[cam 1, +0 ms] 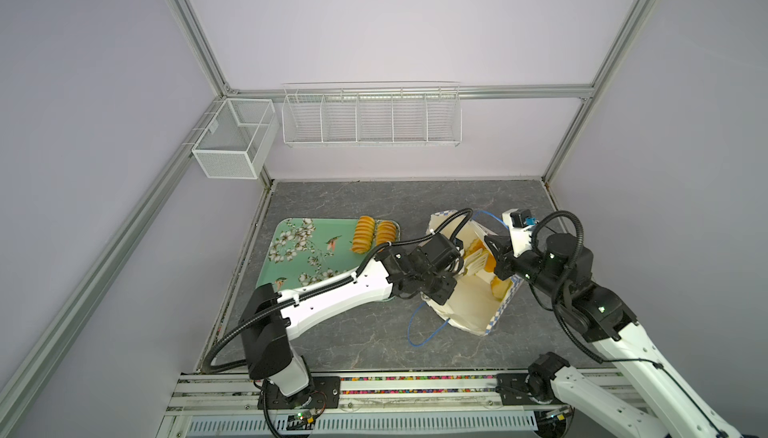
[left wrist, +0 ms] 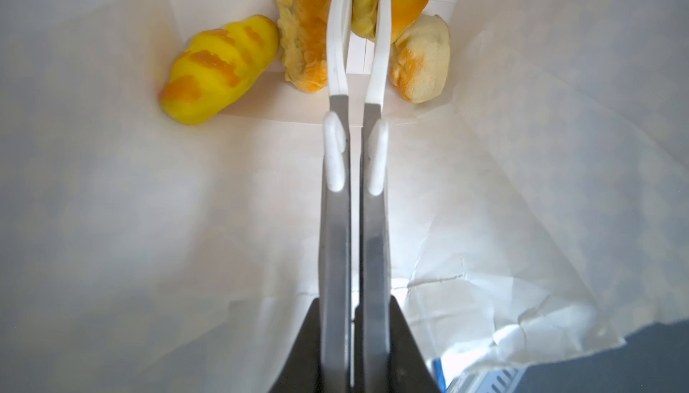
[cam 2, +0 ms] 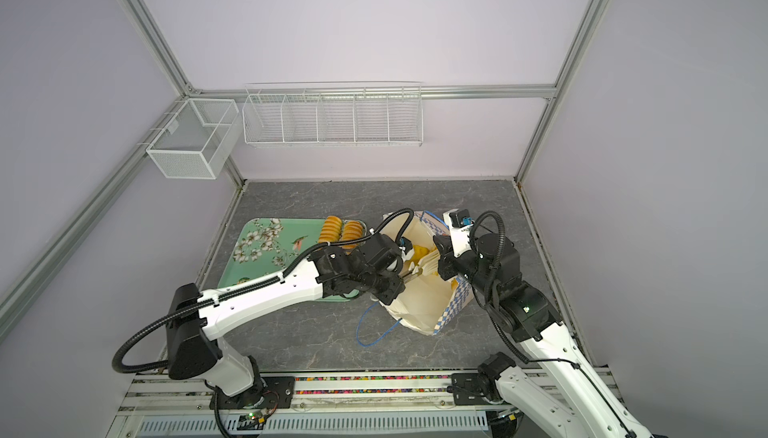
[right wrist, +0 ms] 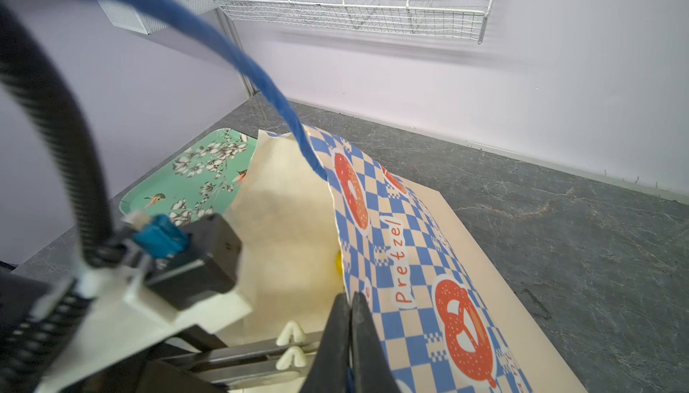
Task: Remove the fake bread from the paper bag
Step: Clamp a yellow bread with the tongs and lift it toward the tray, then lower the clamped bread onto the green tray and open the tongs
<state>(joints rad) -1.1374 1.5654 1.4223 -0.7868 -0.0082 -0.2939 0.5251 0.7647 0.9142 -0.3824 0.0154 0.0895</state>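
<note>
Bread [left wrist: 220,70] sat deep in the paper bag [cam 1: 465,303] on the table [cam 1: 353,332], left hand [left wrist: 364,3] in there holding nothing, right hand [right wrist: 350,320] pinching the bag's rim open, so the trick was pulling straight out slowly without snagging the paper.

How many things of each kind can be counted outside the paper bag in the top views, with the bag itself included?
tray: 1
fake bread lying on it: 2
paper bag: 1
wire baskets on the wall: 2
Total: 6
</note>
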